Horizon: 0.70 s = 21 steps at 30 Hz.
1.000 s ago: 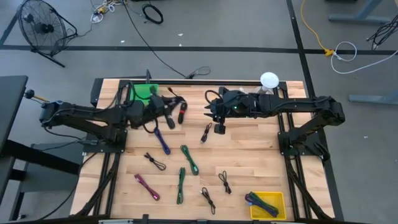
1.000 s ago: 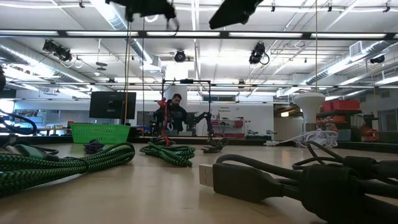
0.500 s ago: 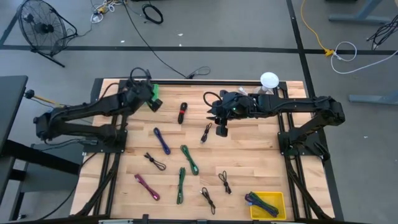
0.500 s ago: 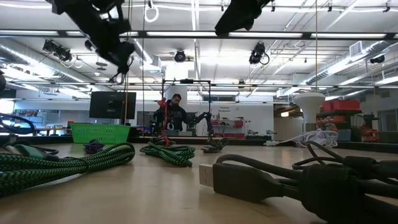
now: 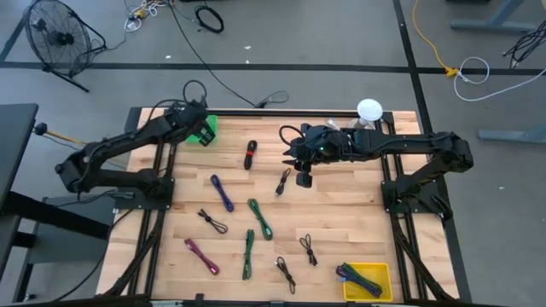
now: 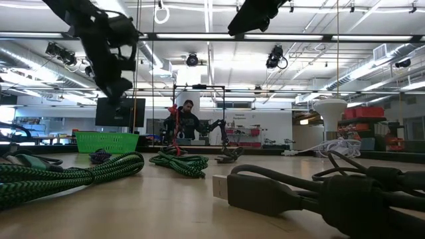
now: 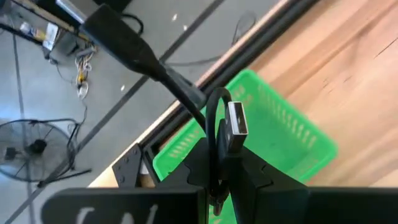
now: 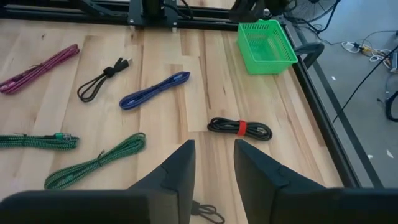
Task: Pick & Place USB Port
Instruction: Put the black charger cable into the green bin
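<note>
My left gripper [image 5: 193,120] is over the green basket [image 5: 203,130] at the table's far left and is shut on a black USB cable [image 5: 194,89]. In the left wrist view the gripper [image 7: 221,167] has the cable [image 7: 186,93] above the basket [image 7: 280,134]. In the low view this arm [image 6: 106,53] hangs high on the left. My right gripper [image 5: 301,168] is open over the table's middle, near a small black cable [image 5: 283,182]. The right wrist view shows the gripper [image 8: 214,165] holding nothing. My left gripper pinches the black USB cable between its two fingers just behind its silver plug [image 7: 236,123], which sticks out past the fingertips. A loop [image 7: 211,118] rises from the hold, and the other plug end [image 7: 118,38] reaches farther out. The cable is lifted clear above the basket.
Several coiled cables lie on the wood: a black one with a red tie [image 5: 250,155], a blue one [image 5: 222,193], two green ones [image 5: 259,217] [image 5: 248,254], a pink one [image 5: 201,256] and black ones [image 5: 213,222]. A yellow bin [image 5: 367,280] sits at the near right and a white object [image 5: 369,109] at the far edge.
My left gripper has moved from beside the red-tied cable toward the table's far left corner, carrying the black cable lifted clear, and now stands over the green basket. The right arm has barely shifted.
</note>
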Motion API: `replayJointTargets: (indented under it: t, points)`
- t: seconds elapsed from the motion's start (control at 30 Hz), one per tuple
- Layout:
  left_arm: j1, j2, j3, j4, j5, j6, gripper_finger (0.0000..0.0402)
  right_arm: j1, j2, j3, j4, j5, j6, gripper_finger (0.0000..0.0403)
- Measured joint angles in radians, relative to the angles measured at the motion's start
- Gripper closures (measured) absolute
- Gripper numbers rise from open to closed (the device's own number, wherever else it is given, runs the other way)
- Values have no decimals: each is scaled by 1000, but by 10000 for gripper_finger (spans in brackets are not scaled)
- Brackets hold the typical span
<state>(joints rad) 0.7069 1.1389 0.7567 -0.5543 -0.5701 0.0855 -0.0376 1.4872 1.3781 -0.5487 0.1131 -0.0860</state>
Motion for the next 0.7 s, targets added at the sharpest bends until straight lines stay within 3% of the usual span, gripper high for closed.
replayJointTargets:
  t: [0.43, 0.7]
  points:
    - [43, 251, 0, 4, -37, 37, 369, 0, 0, 0, 11, 0, 0, 293]
    - [43, 298, 0, 11, -49, 66, 369, 0, 0, -21, 48, -1, 4, 293]
